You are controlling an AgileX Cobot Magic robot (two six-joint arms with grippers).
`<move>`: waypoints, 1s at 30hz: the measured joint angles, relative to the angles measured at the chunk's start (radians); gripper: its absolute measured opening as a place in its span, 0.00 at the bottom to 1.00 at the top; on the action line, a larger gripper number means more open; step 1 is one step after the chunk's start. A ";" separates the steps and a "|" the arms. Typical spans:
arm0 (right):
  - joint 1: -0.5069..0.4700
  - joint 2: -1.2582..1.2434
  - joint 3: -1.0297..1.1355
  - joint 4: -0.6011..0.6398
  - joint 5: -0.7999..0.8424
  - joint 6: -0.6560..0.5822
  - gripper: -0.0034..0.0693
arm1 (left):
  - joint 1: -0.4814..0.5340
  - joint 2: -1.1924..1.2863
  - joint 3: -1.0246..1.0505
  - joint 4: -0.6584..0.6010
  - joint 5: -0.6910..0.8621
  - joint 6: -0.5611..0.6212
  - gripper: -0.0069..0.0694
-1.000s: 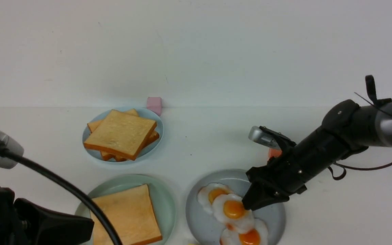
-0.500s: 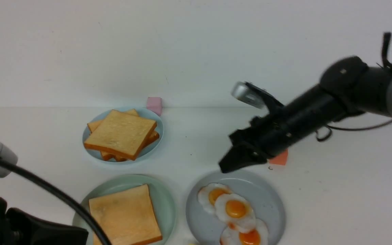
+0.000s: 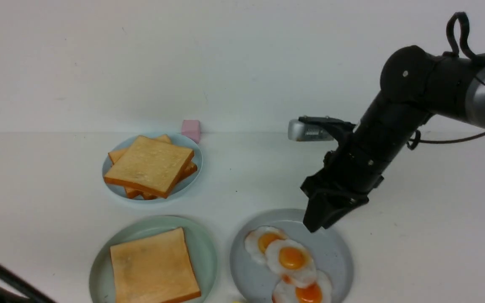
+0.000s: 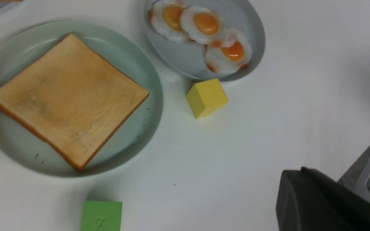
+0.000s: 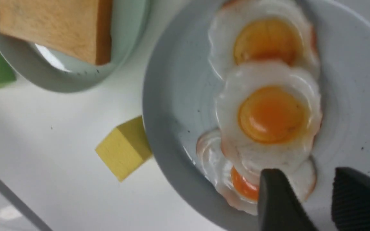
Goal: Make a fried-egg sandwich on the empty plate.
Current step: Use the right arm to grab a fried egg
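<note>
Right gripper hovered, jaws parted and empty, over the eggs on the grey plate, apparently lining up one for the toast.

Shows three overlapping white fried eggs with orange yolks on round grey-blue plate; yellow cube just beside rim; black right gripper parted, empty, over eggs.
</note>
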 joint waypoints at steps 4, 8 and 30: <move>-0.031 0.045 0.000 0.036 0.005 -0.008 0.51 | -0.017 0.000 0.000 -0.019 0.004 0.013 0.07; -0.041 0.085 0.000 0.061 0.005 -0.012 0.52 | -0.059 0.000 0.000 -0.014 0.005 0.017 0.08; -0.041 0.212 -0.006 0.166 -0.034 -0.029 0.54 | -0.076 0.000 0.000 0.002 -0.022 0.017 0.09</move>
